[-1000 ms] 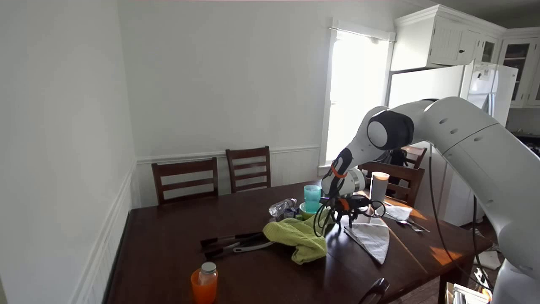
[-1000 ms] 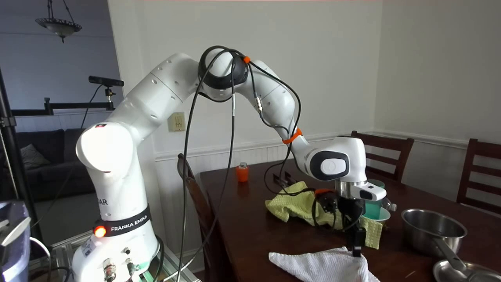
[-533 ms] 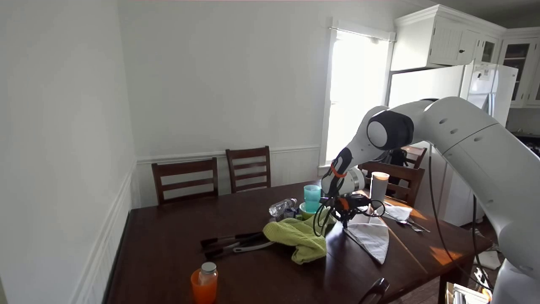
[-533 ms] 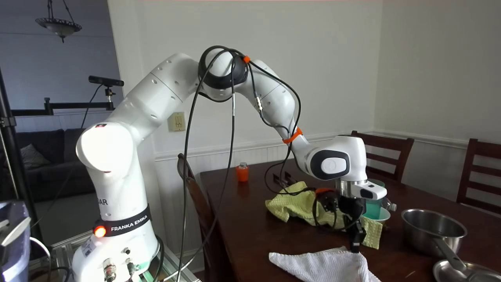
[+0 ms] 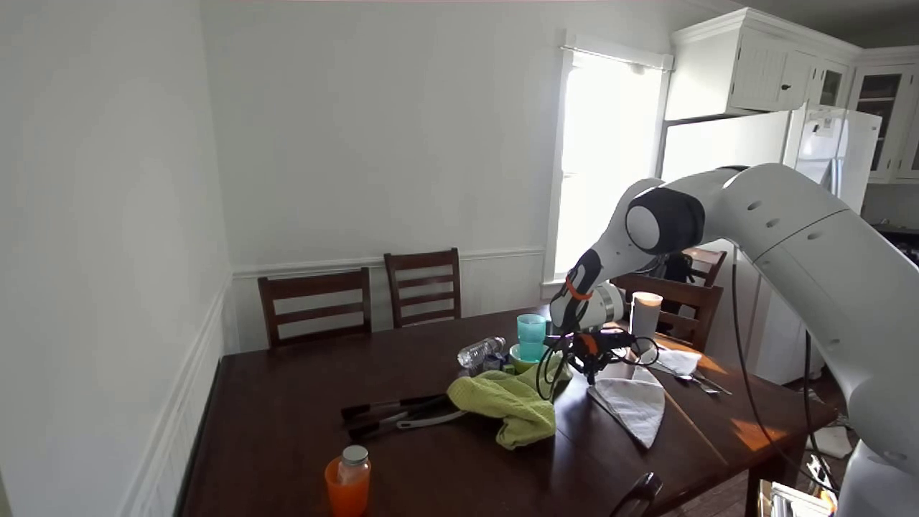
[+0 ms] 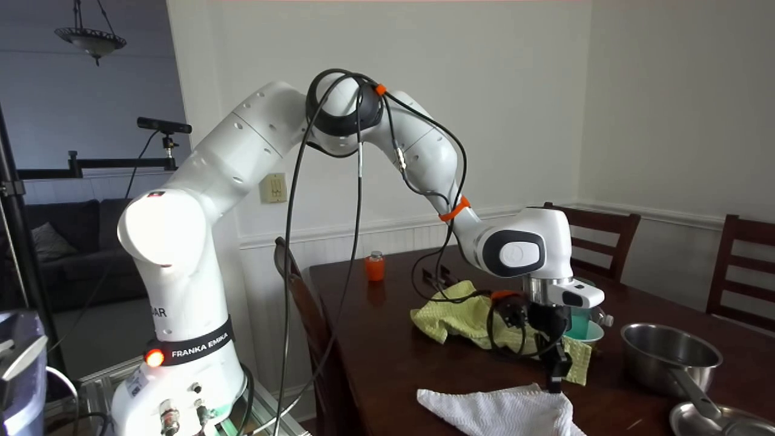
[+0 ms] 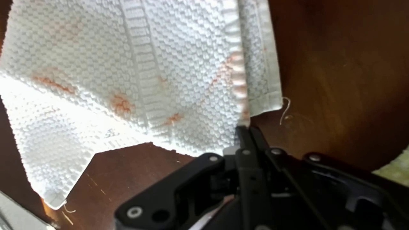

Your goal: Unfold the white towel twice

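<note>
The white towel [image 7: 179,64] lies folded on the dark table, with reddish stains and layered edges in the wrist view. In both exterior views the towel [image 5: 635,406] [image 6: 502,412] is partly visible; the lower frame edge cuts it off in an exterior view. My gripper [image 7: 248,129] points down at a corner of the cloth, its fingers pressed together on the ribbed hem. Just a narrow bit of hem runs in between the fingertips. From outside, the gripper [image 6: 554,387] stands at the towel's far corner. How many layers are pinched cannot be told.
A yellow-green cloth [image 5: 506,406] lies close by, with teal cups [image 5: 531,337] and a bottle [image 5: 481,352] behind it. A steel pot [image 6: 672,357] and a lid-like steel piece [image 6: 720,421] stand beside the gripper. A grey cylinder [image 5: 645,319] and an orange cup [image 5: 348,492] are also on the table.
The fingers have come together on the towel's corner. The gripper has since risen slightly and shifted a little, and the towel has moved slightly with it.
</note>
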You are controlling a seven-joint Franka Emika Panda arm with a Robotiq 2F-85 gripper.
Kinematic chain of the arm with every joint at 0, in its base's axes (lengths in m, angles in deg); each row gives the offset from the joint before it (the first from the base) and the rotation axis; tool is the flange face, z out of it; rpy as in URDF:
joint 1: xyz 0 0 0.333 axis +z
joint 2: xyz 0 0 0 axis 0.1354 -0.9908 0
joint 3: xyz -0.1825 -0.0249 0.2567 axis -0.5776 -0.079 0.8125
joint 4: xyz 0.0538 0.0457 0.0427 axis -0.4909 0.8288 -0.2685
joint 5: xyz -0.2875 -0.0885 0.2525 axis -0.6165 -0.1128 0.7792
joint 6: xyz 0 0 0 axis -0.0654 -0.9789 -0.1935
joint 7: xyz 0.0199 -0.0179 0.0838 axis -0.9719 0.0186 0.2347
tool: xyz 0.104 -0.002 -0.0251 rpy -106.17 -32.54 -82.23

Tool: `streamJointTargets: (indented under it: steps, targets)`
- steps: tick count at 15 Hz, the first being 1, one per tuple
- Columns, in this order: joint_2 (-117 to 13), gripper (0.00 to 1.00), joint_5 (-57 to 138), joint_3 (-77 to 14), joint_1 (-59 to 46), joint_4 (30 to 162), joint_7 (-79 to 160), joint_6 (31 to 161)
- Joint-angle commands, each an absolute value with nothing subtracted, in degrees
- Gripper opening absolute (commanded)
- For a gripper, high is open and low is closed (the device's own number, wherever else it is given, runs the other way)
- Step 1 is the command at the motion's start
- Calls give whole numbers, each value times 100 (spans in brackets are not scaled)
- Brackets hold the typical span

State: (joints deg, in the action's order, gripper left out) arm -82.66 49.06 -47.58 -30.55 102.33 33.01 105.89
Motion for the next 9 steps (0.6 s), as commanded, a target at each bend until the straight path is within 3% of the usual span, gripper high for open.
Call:
streamJointTargets:
  steps: [1,9]
  targets:
    - [-7933,1,4796,-4745,-3137,10380,3606,10295]
    - [-7064,1,4174,-5020,-2990,11051,4140,9602]
